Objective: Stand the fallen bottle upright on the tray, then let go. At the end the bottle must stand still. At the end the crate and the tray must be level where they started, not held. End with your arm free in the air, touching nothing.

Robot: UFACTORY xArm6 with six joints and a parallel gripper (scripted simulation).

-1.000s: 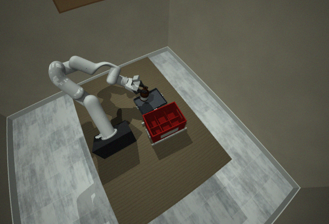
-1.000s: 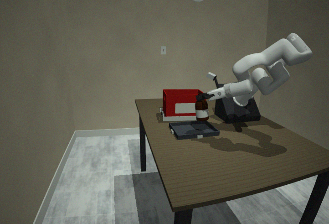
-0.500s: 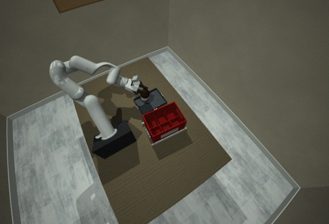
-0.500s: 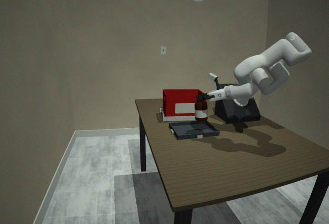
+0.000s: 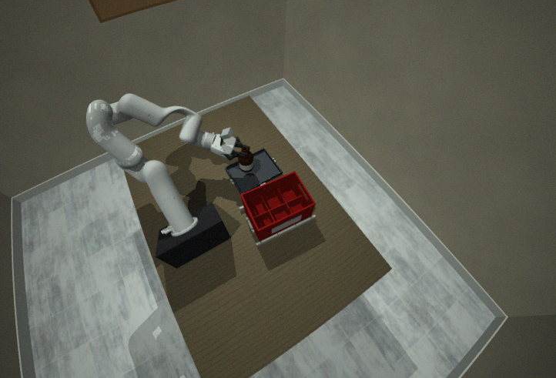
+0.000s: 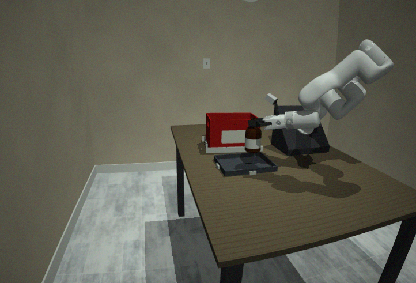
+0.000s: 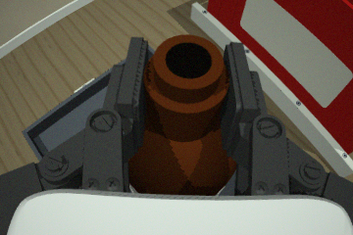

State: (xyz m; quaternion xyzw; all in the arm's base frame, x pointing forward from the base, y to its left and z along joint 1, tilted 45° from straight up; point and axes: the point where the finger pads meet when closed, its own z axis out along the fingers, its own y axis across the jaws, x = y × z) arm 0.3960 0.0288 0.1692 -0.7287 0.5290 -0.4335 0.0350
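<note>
In the wrist view the end effector (image 7: 186,90) is clenched on the neck of the brown bottle (image 7: 183,122), one dark finger (image 7: 131,83) pressed to each side just under the open mouth, the shoulder of the bottle filling the space back toward the palm. Past the fingers at 9 o'clock lies a corner of the dark tray (image 7: 62,132), and at 2 o'clock rises the red crate (image 7: 275,12) with its pale label panel, seated on a light grey base. From the exterior camera the near part of the tabletop (image 6: 285,212) is wood-grain brown and carries the arm's long shadow; farther in, the tray (image 6: 235,170) lies flat, and the bottle (image 6: 253,138) hangs upright over its far edge — whether its base touches the tray floor cannot be told from here. The end effector (image 6: 257,124) reaches in level from 3 o'clock and grips the bottle at the neck, above its white label. Just behind the tray stands the crate (image 6: 228,132), level on its base, and at 3 o'clock from it sits the black pedestal (image 6: 299,138) of the arm. From above, the bottle (image 5: 246,160) sits over the tray (image 5: 265,165), with the crate (image 5: 278,205) just beside the tray at 5 o'clock — all its compartments showing only red floor.
</note>
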